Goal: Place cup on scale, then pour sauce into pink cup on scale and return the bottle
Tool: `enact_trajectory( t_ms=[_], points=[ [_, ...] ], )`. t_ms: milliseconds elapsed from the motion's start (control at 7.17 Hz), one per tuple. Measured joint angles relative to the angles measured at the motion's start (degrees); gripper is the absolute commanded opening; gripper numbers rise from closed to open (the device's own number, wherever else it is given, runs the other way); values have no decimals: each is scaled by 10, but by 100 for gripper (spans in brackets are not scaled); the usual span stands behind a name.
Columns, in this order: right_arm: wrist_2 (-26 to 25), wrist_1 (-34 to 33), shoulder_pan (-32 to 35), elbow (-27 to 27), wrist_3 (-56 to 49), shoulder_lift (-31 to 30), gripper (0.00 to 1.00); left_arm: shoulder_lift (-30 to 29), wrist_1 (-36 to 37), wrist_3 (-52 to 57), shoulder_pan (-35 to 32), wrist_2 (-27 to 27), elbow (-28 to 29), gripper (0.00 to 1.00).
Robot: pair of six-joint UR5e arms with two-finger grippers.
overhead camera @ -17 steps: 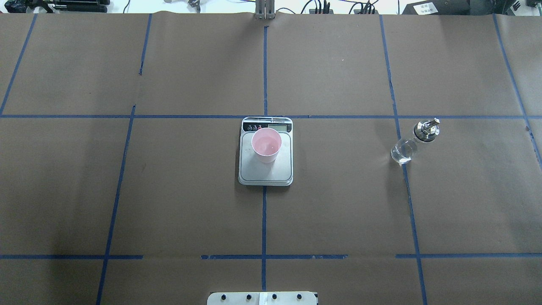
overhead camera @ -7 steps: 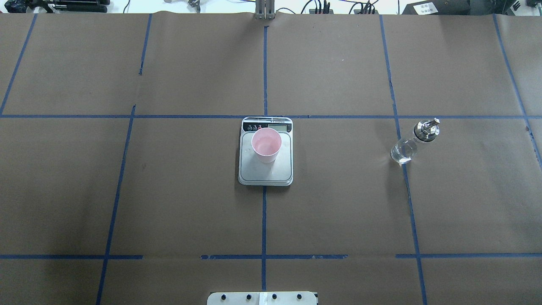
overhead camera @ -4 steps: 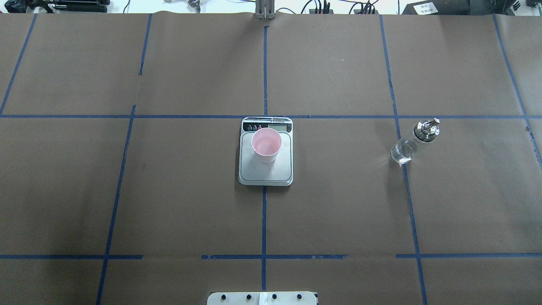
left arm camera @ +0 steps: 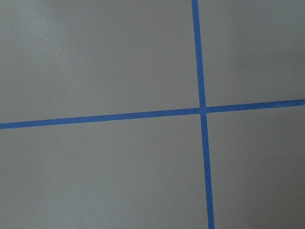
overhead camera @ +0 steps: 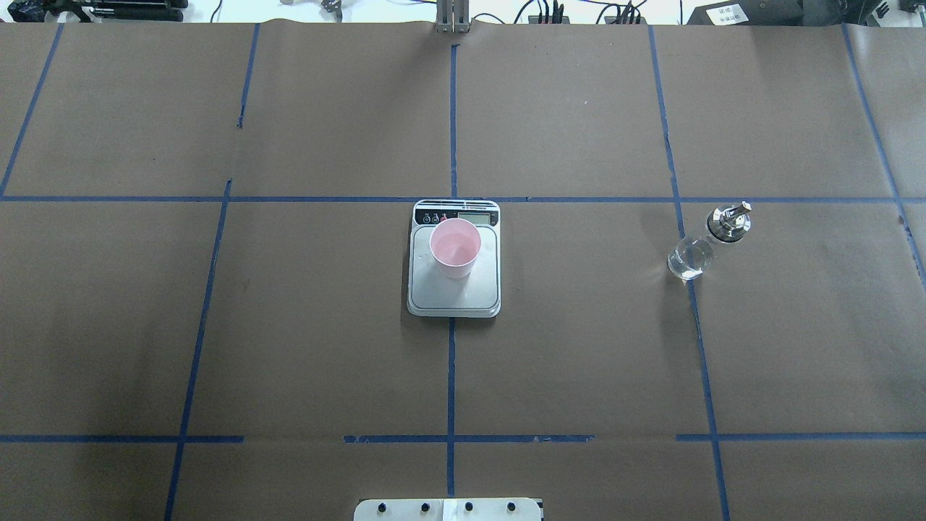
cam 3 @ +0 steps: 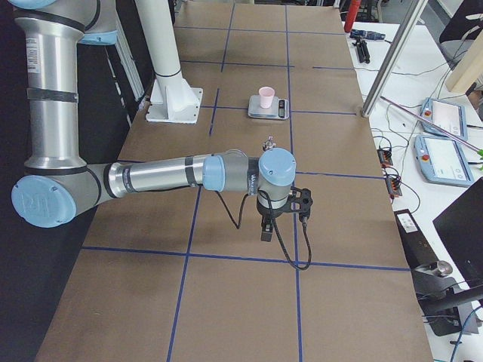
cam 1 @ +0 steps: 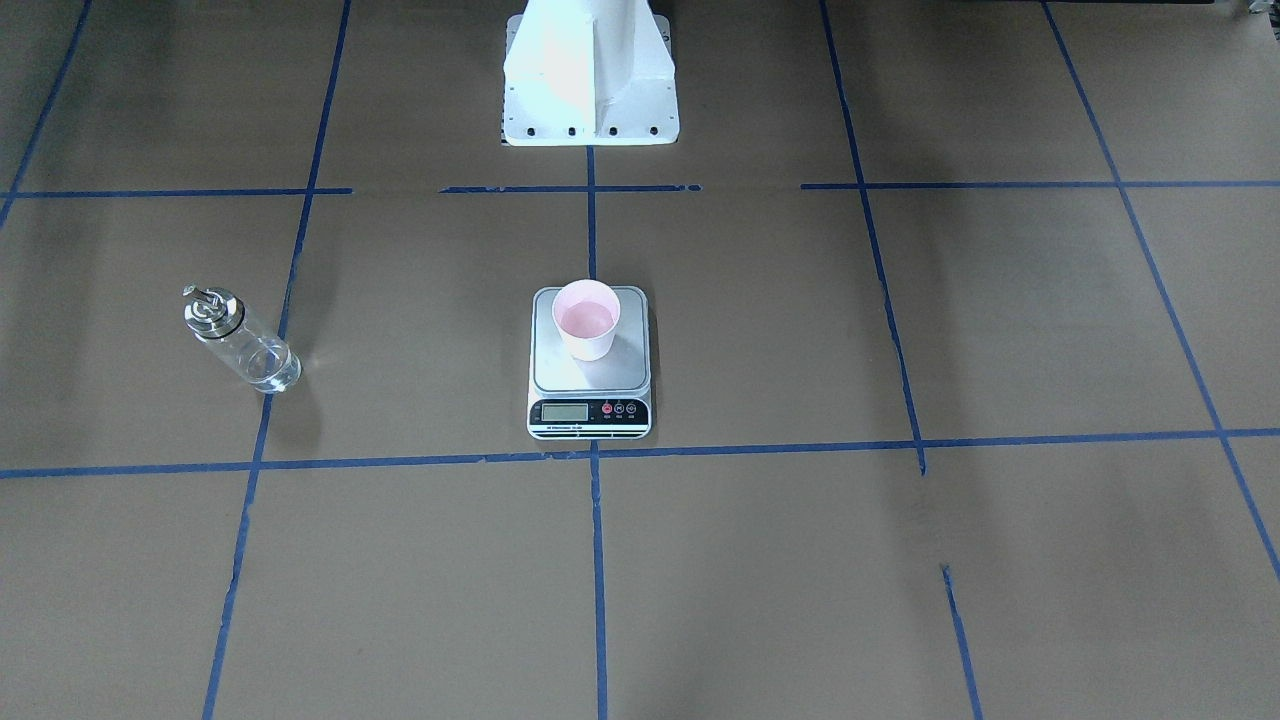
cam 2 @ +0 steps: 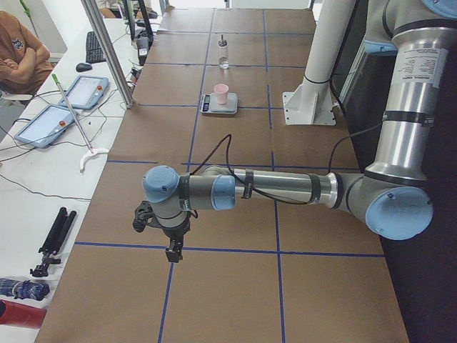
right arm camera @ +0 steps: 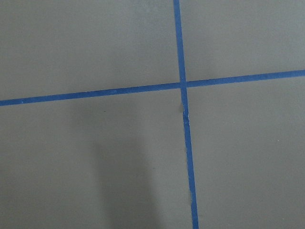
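The cup point(overhead camera: 455, 248) stood upright on the scale point(overhead camera: 453, 298), on the half of the platform nearer the display strip, which faced away from the robot. The scale sat at the middle of the counter point(overhead camera: 579, 347), over a crossing of blue tape point(overhead camera: 451, 376) lines on brown paper. In the front-facing view the cup's pink inside had a faint sheen at the bottom, but whether that was liquid could not be told. The bottle point(overhead camera: 705, 242) stood upright on the counter, well apart from the scale on the robot's right, its foot on a tape line and its metal spout at the top; the sauce point(cam 1: 270, 368) was barely visible as a clear layer in the glass. Both arms were stretched out low over the counter ends, far from the cup and bottle. The left claw point(cam 2: 173, 250) and the right claw point(cam 3: 266, 230) both pointed down above tape lines and appeared only in the side views, so whether either was spread or pressed together could not be told. Both wrist cameras saw only brown paper and crossing tape.
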Motion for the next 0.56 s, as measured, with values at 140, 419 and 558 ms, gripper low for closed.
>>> enact_trajectory(
  t_ms=[140,419,558],
  points=[
    [1,0,0,0,0,-1,100,0,0,-1,0,-1,0,100],
    [2,0,0,0,0,-1,100,0,0,-2,0,-8,-1,100],
    [2,0,0,0,-1,-1,100,0,0,-2,0,-10,-1,100]
  ],
)
